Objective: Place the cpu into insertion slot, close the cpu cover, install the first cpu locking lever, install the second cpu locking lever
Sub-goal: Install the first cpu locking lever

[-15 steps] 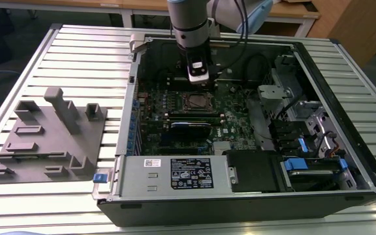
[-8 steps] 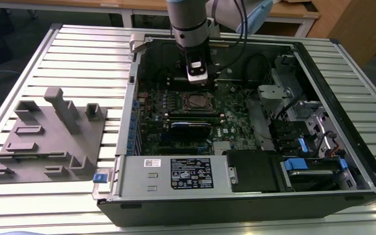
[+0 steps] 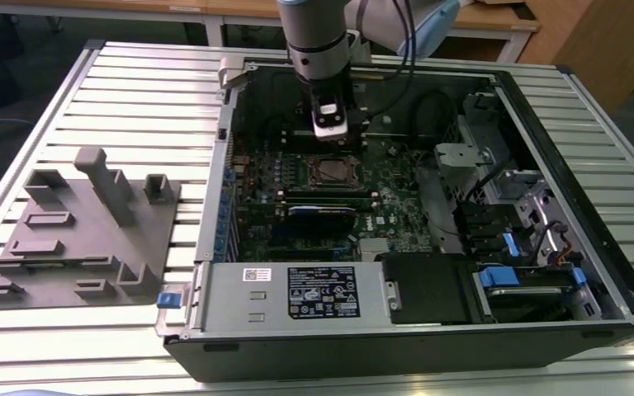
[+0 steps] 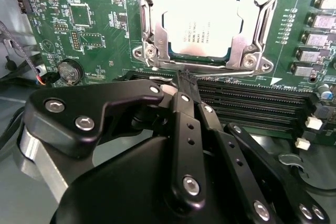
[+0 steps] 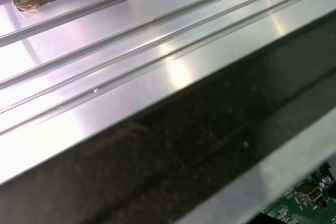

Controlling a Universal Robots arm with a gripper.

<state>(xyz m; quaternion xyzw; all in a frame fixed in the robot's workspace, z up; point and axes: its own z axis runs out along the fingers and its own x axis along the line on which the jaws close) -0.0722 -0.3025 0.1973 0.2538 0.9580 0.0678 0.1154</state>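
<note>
The cpu (image 4: 202,22) lies flat in the insertion slot (image 4: 157,51), its pale metal top showing through the window of the cpu cover (image 4: 252,19), which is folded down over its edges; in the exterior view the same socket (image 3: 333,172) sits near the middle of the green motherboard (image 3: 389,186), inside the open computer case (image 3: 581,165). A thin silver lever (image 4: 210,69) runs along the socket's edge on the pincer's side. In the second wrist view the pincer (image 4: 185,82) has its black fingers (image 4: 181,109) closed together with nothing between them, their tips over the long black memory slots (image 4: 252,100) just beside the socket. In the exterior view the arm (image 3: 317,33) comes down from the far side and the pincer (image 3: 333,144) hangs just beyond the socket's far edge. A round coin battery (image 4: 69,72) sits on the board toward the second wrist view's left. Near the case's front lies a silver-grey power supply (image 3: 317,290) with a white label, and blue-tabbed drive bays (image 3: 521,276) fill the corner at the exterior view's right. The case rests on a ribbed metal tabletop (image 3: 141,91), and a grey parts holder (image 3: 80,235) stands close by at the exterior view's left. The first wrist view looks along the tabletop's grooves (image 5: 131,51) and a dark case wall (image 5: 210,145).
</note>
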